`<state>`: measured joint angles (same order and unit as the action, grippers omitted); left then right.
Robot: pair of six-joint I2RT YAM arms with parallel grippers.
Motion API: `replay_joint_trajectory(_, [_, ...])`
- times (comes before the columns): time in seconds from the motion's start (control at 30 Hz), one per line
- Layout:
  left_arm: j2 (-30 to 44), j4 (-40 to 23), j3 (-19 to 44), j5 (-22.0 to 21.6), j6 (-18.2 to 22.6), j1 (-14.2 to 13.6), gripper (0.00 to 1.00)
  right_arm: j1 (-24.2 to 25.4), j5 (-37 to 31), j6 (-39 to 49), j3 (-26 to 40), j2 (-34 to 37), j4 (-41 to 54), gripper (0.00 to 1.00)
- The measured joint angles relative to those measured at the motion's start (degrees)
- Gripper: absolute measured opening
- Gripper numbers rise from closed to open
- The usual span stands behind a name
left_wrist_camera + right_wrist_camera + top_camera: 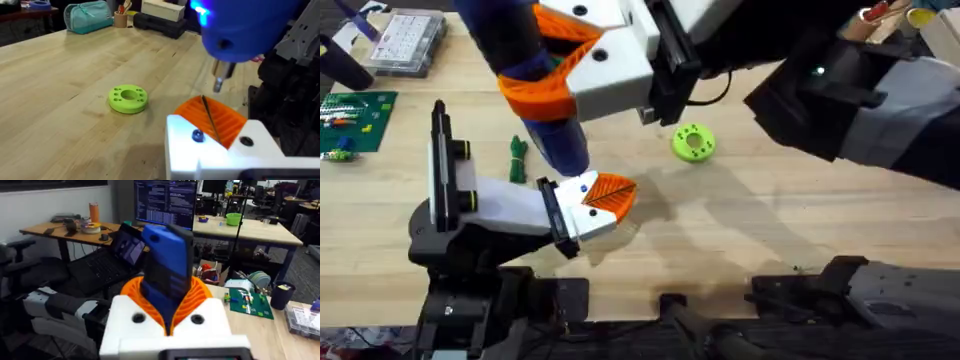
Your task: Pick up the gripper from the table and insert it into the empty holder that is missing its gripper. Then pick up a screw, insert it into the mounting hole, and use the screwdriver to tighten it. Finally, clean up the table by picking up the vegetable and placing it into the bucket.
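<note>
From my seat I see an office behind the pale plank surface (75, 65). A large monitor (165, 202) glows with lines of text, and an open laptop (112, 260) sits on a dark desk below it. To one side stands a wooden desk (65, 230) with an orange bottle (93, 211) and clutter; to the other, a long light desk (250, 227) carries a green bowl (233, 218). Black office chairs (25, 265) crowd the near side. A teal pouch (90, 15) and a pencil cup (120, 19) sit at the surface's far edge.
</note>
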<state>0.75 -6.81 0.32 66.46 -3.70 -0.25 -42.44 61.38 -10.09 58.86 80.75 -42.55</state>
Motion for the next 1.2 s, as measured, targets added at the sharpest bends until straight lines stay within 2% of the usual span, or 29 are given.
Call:
replay_joint_trajectory(0.43, [-0.02, 0.0, 0.0, -0.02, 0.0, 0.0, 0.006, -0.02, -0.02, 0.02, -2.83, 0.0, -2.21, 0.027])
replay_joint_trajectory(1.2, [-0.02, 0.0, 0.0, -0.02, 0.0, 0.0, 0.006, -0.52, -0.02, 1.57, -3.4, 0.0, -1.88, 0.027])
